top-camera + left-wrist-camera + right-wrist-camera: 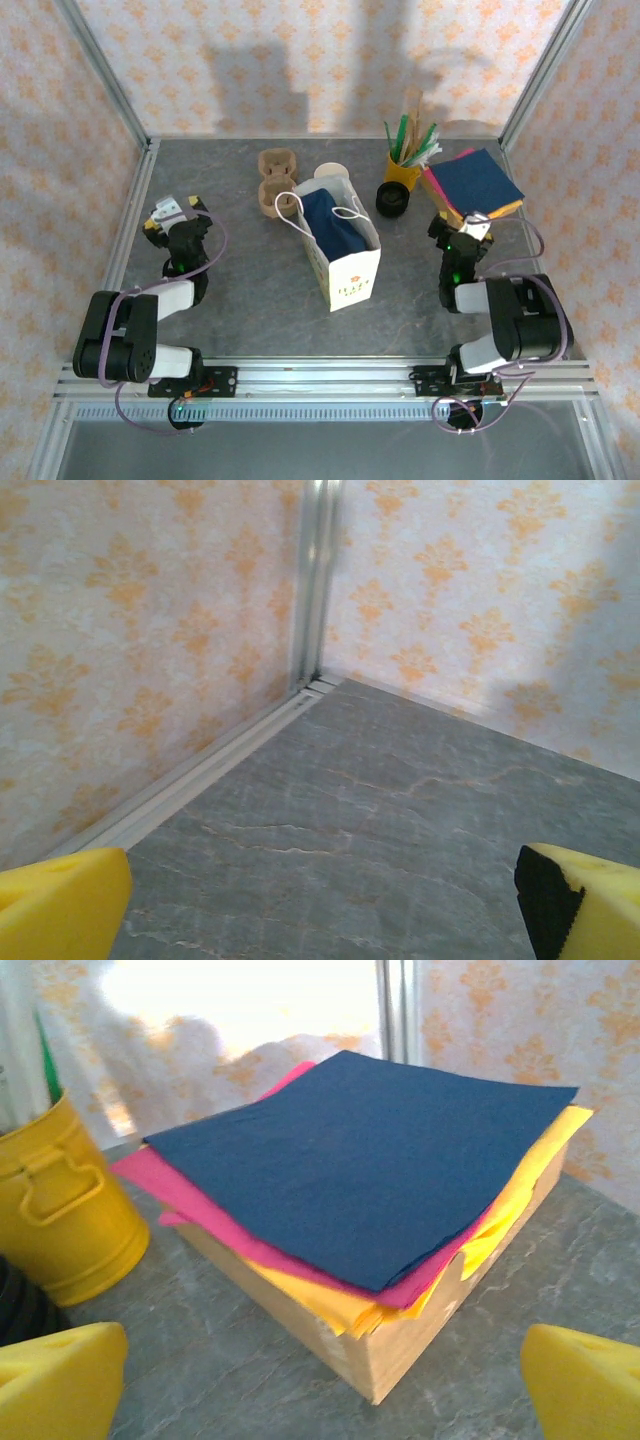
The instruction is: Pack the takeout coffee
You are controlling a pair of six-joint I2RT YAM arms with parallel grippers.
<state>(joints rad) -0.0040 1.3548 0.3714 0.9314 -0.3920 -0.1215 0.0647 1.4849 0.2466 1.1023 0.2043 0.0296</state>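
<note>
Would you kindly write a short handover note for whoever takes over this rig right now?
Grippers: the left gripper is open and empty, raised over the table near the left wall. The right gripper is open and empty, facing the napkin stack.
Things: the paper bag stands upright mid-table with a blue napkin in it. I cannot spot the takeout coffee; the napkin hides most of the bag's inside.
Done: napkin in the bag.
Left: check whether the coffee is in the bag; if not, find and pack it.
</note>
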